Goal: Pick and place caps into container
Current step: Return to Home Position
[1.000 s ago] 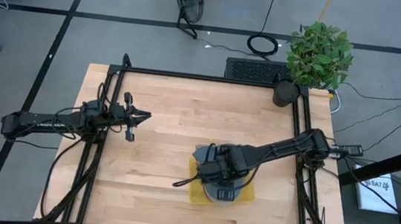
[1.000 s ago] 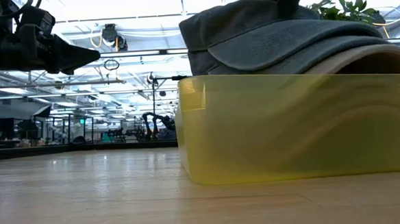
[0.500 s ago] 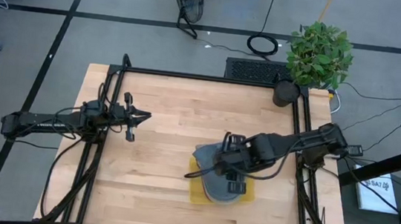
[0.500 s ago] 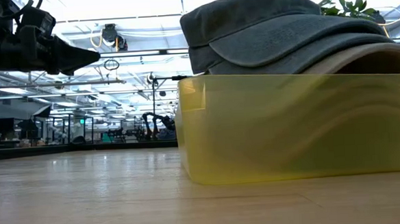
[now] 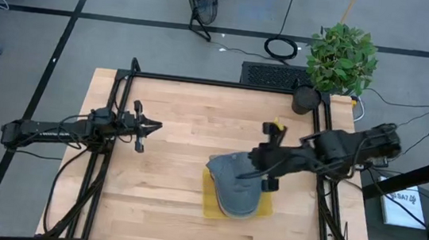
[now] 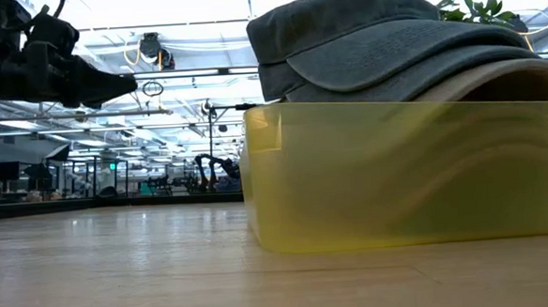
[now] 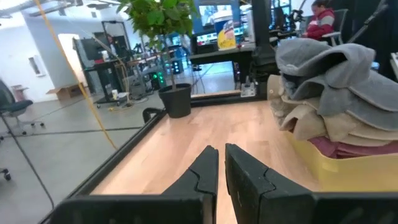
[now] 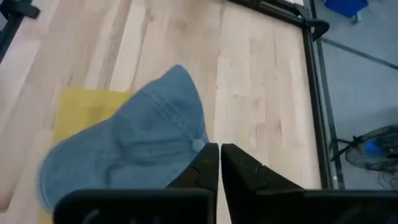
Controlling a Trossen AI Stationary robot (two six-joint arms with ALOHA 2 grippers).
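Observation:
A stack of caps fills the yellow tray (image 5: 207, 205) on the table's near-middle part. A grey-blue cap (image 5: 234, 187) lies on top, crown up, with tan and maroon caps under it (image 7: 339, 127). In the low view the stack (image 6: 381, 44) rises above the tray's wall (image 6: 406, 170). My right gripper (image 5: 256, 163) hovers shut above the stack's far-right side, touching nothing; its wrist view shows the top cap (image 8: 134, 146) below the fingers (image 8: 219, 155). My left gripper (image 5: 147, 126) waits shut over the table's left part (image 7: 221, 158).
A black plant pot (image 5: 306, 100) with a leafy plant stands at the table's far right corner, also seen as the pot (image 7: 177, 101) in the left wrist view. A black frame rail (image 5: 226, 83) runs round the table. Bare wood lies between the arms and far of the tray.
My right gripper has risen off the cap stack and drawn back toward the table's right and far edge. The top grey-blue cap has stayed on the stack in the tray.

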